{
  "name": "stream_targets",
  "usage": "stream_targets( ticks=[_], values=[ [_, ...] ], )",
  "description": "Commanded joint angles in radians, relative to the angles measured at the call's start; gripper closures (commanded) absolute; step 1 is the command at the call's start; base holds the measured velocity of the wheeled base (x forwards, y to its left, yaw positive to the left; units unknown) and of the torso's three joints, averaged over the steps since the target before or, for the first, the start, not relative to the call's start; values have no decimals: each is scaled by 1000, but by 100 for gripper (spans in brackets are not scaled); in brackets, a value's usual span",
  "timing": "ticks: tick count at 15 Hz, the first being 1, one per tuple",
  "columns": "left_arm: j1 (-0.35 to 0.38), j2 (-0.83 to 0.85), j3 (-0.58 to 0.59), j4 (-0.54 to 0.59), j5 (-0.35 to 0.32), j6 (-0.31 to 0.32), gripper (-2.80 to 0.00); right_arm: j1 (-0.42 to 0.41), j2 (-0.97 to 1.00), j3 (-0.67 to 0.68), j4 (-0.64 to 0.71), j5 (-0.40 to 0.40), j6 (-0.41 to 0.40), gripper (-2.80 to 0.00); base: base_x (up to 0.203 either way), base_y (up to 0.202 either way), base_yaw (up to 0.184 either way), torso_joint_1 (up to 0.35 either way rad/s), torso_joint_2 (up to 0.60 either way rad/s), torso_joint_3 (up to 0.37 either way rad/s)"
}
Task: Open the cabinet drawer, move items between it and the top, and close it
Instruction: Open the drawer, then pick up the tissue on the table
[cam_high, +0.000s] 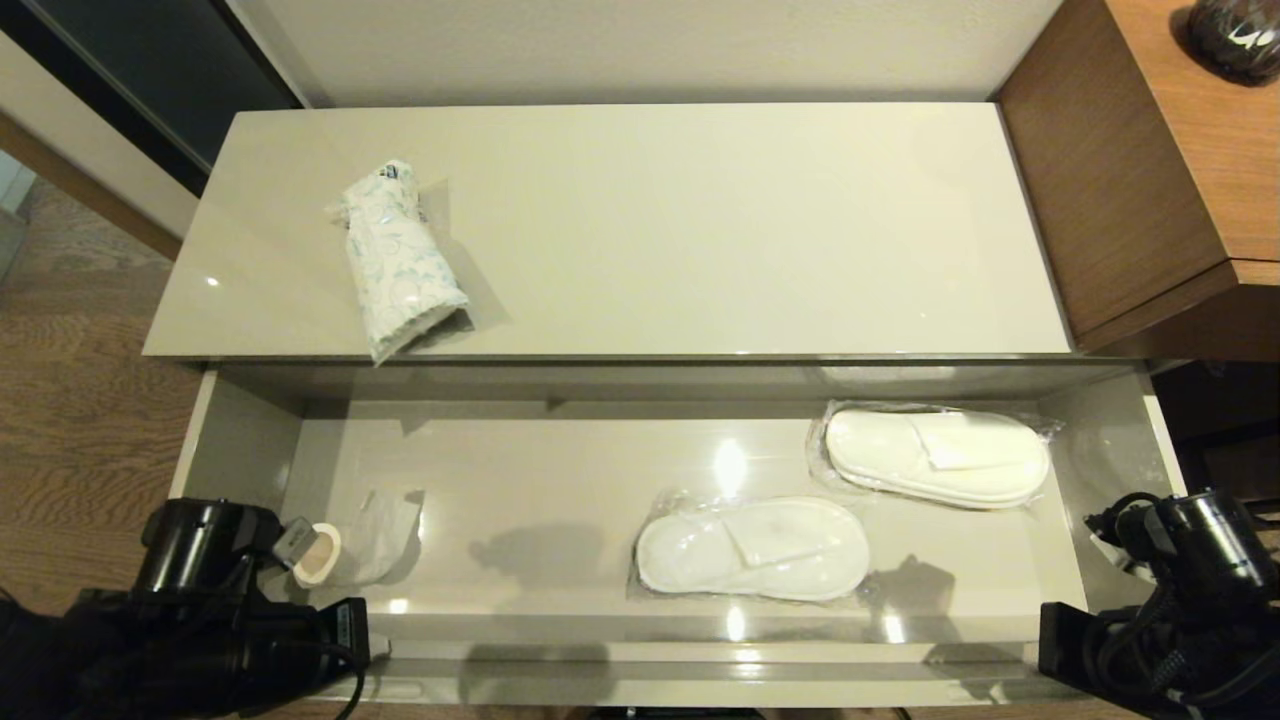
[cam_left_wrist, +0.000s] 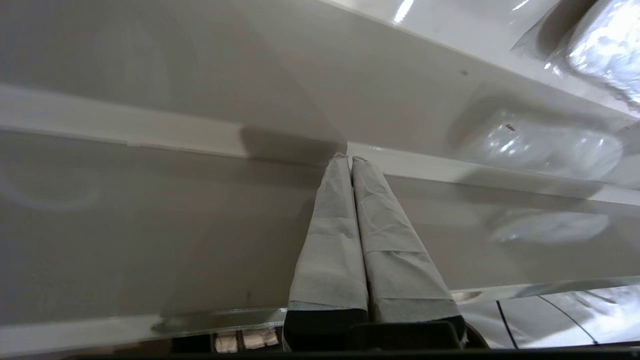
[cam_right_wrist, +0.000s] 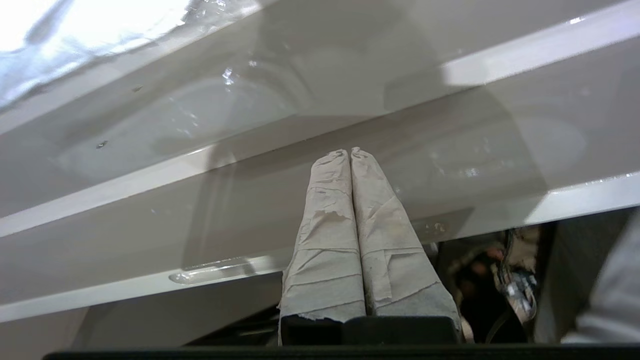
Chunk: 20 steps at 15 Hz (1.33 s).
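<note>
Looking down, I saw the cabinet drawer pulled out wide. Two packs of slippers lay inside it toward 4 o'clock, and the soft bundle sat on the top toward 10 o'clock. My left gripper was pinched closed and held nothing, close to the drawer's front edge at 7 o'clock. My right gripper was the same at 5 o'clock. I thought the slippers were light, flat and slippery in plastic, so I would pinch a loose edge.
</note>
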Motion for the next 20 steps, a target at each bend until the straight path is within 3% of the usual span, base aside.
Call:
stream_targets(
  ticks=[1,4,7,10,13,17,20],
  values=[
    [2,-27,52,51,-6,24,0,0,-33,73,14,3,0,0,0,0,0,0,0,0],
    [7,-77,65,37,-3,11,0,0,-92,81,14,1,-5,0,0,0,0,0,0,0],
    [15,-217,4,-10,-7,-13,0,3,-279,-6,54,-7,-37,0,0,0,0,0,0,0],
    [17,-375,-166,144,-6,-37,0,6,-520,-119,243,-3,-115,0,0,0,0,0,0,0],
    [16,-460,-280,330,-5,-40,0,10,-634,-178,408,-5,-197,0,0,0,0,0,0,0],
    [17,-539,-291,437,4,-29,0,10,-676,-184,445,-9,-199,0,0,0,0,0,0,0],
    [17,-656,-315,598,90,-1,0,10,-754,-276,579,-12,-193,0,0,0,0,0,0,0]
  ],
)
